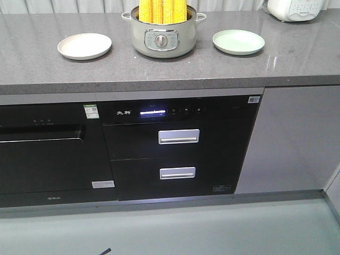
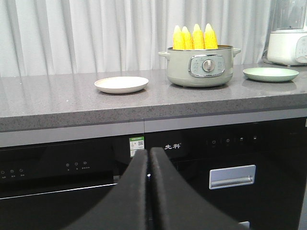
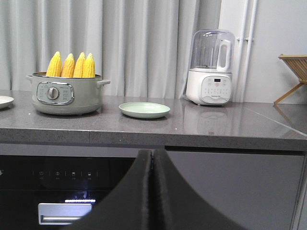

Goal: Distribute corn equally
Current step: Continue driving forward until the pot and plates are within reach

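Four cobs of corn (image 1: pixel 162 10) stand up straight, side by side, in a round gray-green pot (image 1: pixel 163 37). All the corn that shows is in that pot. In the front view the pot is at the top middle of the frame, on the gray desk (image 1: pixel 159 71), and the top edge of the frame cuts off the corn tips. The left wrist view shows the pointy pale tips sticking up above the pot's rim. The pot has a knob on its front and a small handle on each side.

A cream plate (image 1: pixel 84 45) lies on the desk to the left of the pot in the front view. A light green plate (image 1: pixel 238 42) lies to its right. Both plates are near the pot but do not touch it.

In the right wrist view a white blender (image 3: pixel 211 67) with a clear jug stands right of the green plate. White curtains (image 2: pixel 96 33) hang behind the desk.

Under the desk is a black cabinet with two drawers with silver handles (image 1: pixel 178 136).

The left gripper (image 2: pixel 149 152) is at the bottom middle of its view, low in front of the cabinet. Its jaws are pressed together with nothing between them. The right gripper (image 3: pixel 152 154) is the same, its jaws closed tight on nothing.
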